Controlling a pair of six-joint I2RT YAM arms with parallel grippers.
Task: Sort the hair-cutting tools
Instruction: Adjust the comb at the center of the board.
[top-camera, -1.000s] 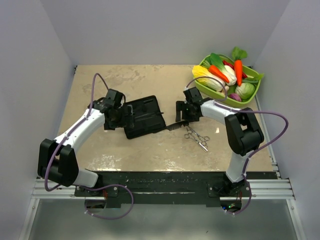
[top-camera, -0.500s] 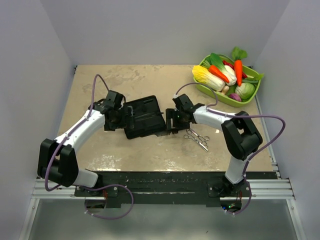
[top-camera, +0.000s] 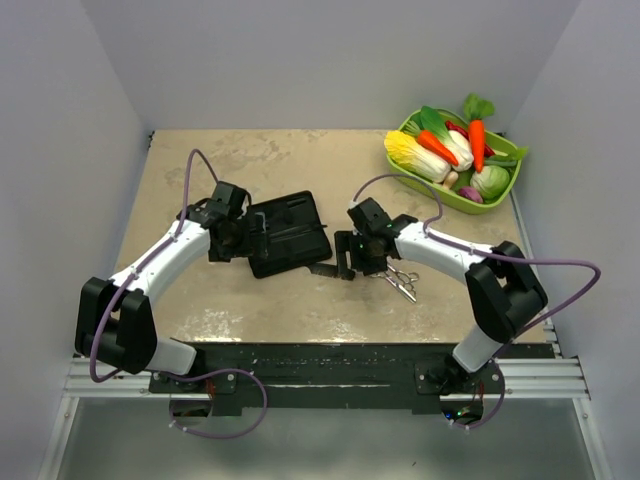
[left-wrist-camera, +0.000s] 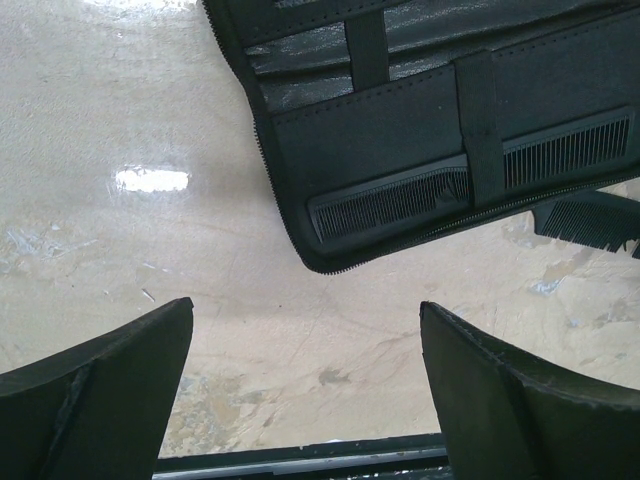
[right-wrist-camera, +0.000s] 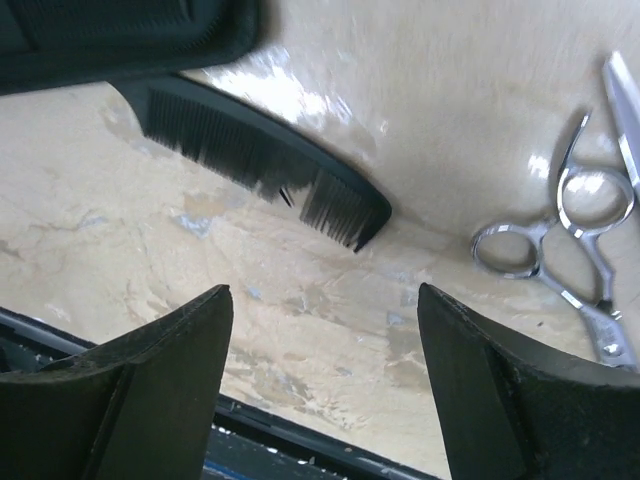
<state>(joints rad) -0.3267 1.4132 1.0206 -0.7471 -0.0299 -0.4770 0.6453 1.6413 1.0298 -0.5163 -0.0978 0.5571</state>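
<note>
The right gripper (right-wrist-camera: 320, 300), spread and empty, hovers at the edge of the case (right-wrist-camera: 120, 30), with the loose comb (right-wrist-camera: 250, 160) just ahead, its long axis slanting across the opening.

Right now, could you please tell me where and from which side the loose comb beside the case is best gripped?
Grip the comb across its width, spine to teeth tips, on its free half toward the scissors. Come straight down: it lies flat, and its other end meets the case edge. The open right end effector is nearest.
</note>
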